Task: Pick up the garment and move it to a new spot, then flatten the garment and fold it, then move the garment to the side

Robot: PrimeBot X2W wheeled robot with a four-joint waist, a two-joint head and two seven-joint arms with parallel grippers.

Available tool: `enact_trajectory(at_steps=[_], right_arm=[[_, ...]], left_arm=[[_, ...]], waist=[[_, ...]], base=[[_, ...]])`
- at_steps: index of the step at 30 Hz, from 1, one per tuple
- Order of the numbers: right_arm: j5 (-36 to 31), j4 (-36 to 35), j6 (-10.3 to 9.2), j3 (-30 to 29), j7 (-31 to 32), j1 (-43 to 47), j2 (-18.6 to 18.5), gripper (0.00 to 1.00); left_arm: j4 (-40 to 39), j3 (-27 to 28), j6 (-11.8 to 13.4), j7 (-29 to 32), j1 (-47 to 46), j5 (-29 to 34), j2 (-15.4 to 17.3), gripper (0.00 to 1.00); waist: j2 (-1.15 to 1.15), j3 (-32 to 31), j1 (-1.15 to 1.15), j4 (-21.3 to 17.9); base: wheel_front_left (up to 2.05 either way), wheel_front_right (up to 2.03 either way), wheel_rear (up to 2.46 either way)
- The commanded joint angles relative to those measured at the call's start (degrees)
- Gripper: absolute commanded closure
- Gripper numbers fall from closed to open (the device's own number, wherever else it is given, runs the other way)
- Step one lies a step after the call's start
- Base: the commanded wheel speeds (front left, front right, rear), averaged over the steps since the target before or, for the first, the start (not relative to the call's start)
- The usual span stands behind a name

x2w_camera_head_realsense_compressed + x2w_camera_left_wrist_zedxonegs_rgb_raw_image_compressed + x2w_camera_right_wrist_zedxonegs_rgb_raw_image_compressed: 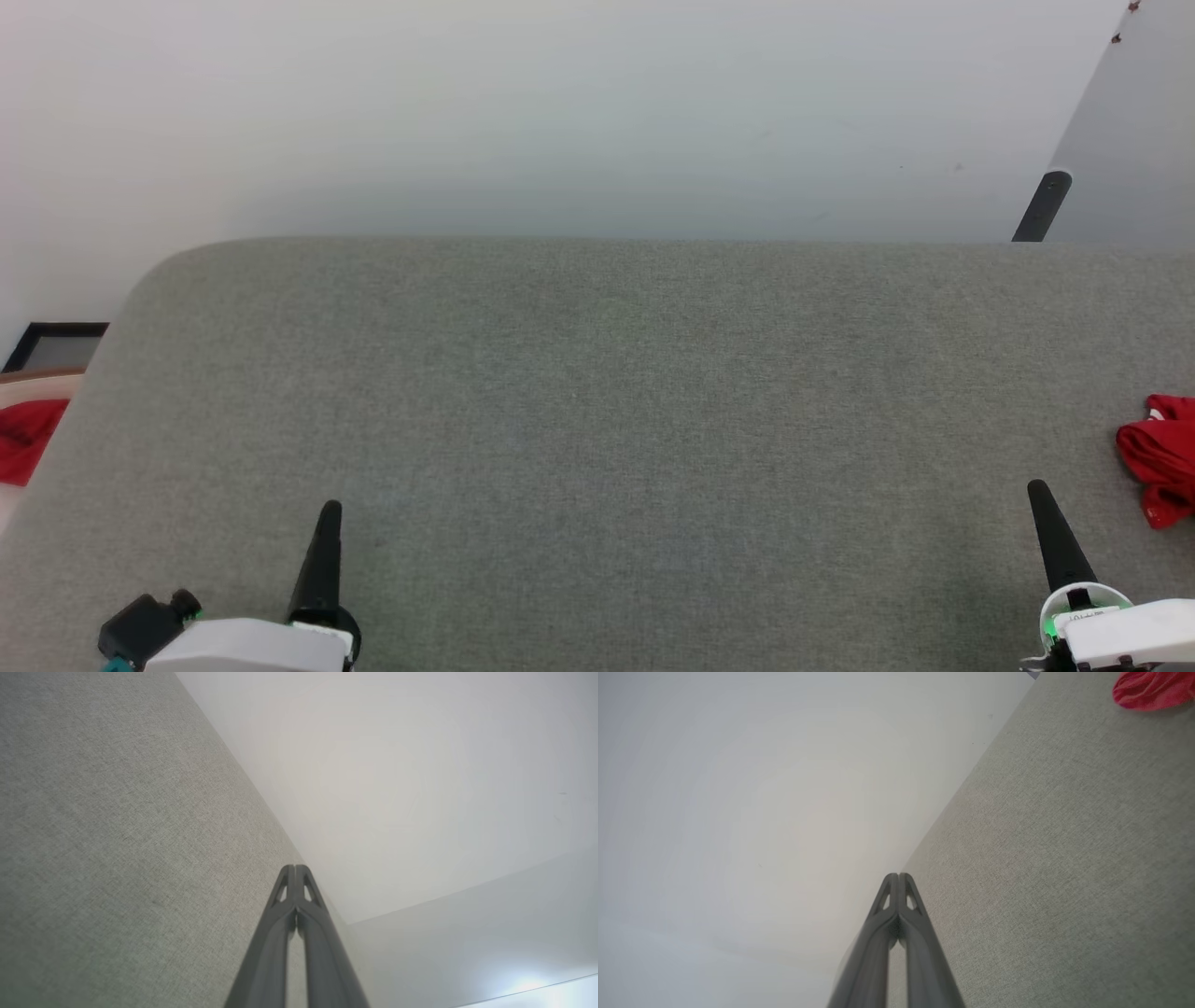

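Nearest the robot, the left gripper point(327, 521) and the right gripper point(1040, 499) sat low over the table's near edge. They were well apart, each with its two dark fingers pressed together on nothing. Parked that way, they probably left the wide grey table point(597, 373) free as a place to spread cloth.

A little farther out, at the table's right edge and just beyond the right gripper's tip, lay the garment point(1158, 457). It was a bunched red heap with deep creases and small flecks of white at its hem, partly cut off by the head view's border. It lay to the side, as the task's end wants. Yet what showed looked crumpled rather than folded, so it could equally have been waiting for pickup.

Beyond the far edge stood a plain pale wall point(560, 112).
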Motion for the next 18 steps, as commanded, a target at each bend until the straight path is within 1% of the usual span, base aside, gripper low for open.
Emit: enact_trajectory(at_steps=[1,18], right_arm=[[1.6,-0.01,-0.02,-0.31,0.19,-1.05,0.09,1.0],[9.62,2.13,-0.02,-0.47,1.56,-2.95,0.73,1.0]], left_arm=[[-0.19,0.23,-0.18,0.33,-1.12,-1.76,0.05,1.0],[1.02,0.78,-0.22,2.85,-2.65,-11.01,-0.27,1.0]], waist=[[0.0,0.0,0.0,-0.03],[0.0,0.03,0.0,-0.29]], base=[[0.0,0.0,0.0],[0.0,0.0,0.0]])
